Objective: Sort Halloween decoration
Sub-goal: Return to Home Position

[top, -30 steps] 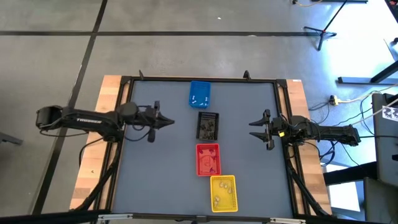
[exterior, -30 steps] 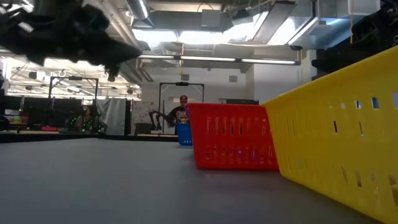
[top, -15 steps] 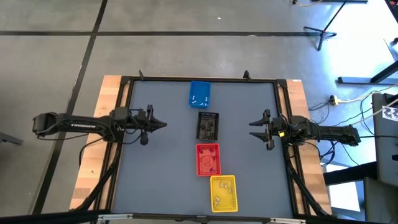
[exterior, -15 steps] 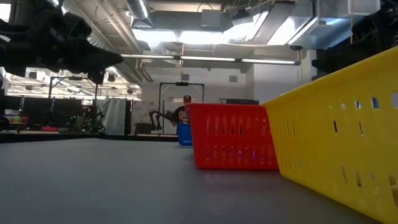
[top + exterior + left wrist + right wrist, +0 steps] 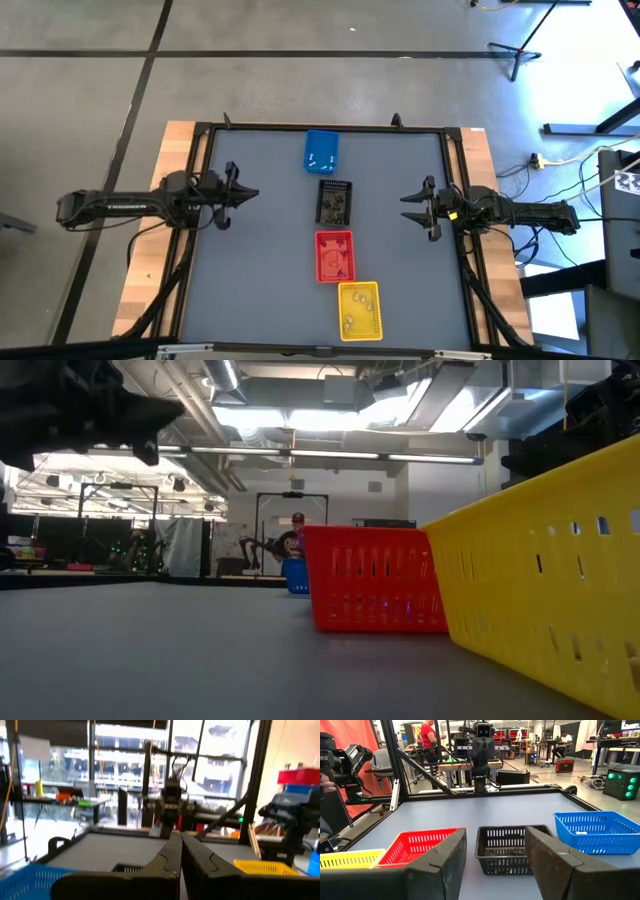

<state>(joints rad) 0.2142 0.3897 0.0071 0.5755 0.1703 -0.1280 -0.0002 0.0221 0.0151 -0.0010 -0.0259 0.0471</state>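
Observation:
Four trays stand in a row down the table's middle: blue [image 5: 321, 151], black [image 5: 335, 201], red [image 5: 334, 256] and yellow [image 5: 360, 309]. The Halloween decoration lies in them as tiny pieces: white bits in the blue tray [image 5: 320, 160], dark ones in the black tray [image 5: 506, 851], pale ones in the yellow tray [image 5: 350, 321]. My left gripper [image 5: 254, 191] hovers shut and empty near the table's left edge, pointing at the trays. My right gripper [image 5: 404, 207] hovers open and empty at the right edge, facing the black tray.
Bare grey tabletop [image 5: 260, 280] lies on both sides of the tray row. A black frame [image 5: 200, 130] runs around the table. In the low view the yellow tray [image 5: 540, 590] and red tray [image 5: 375, 580] fill the right side. A person [image 5: 296, 530] stands in the room beyond.
My left gripper has drawn back from the tray row toward the table's left edge, staying shut and empty, and its tip has tipped up a little. The trays and their pieces have not moved.

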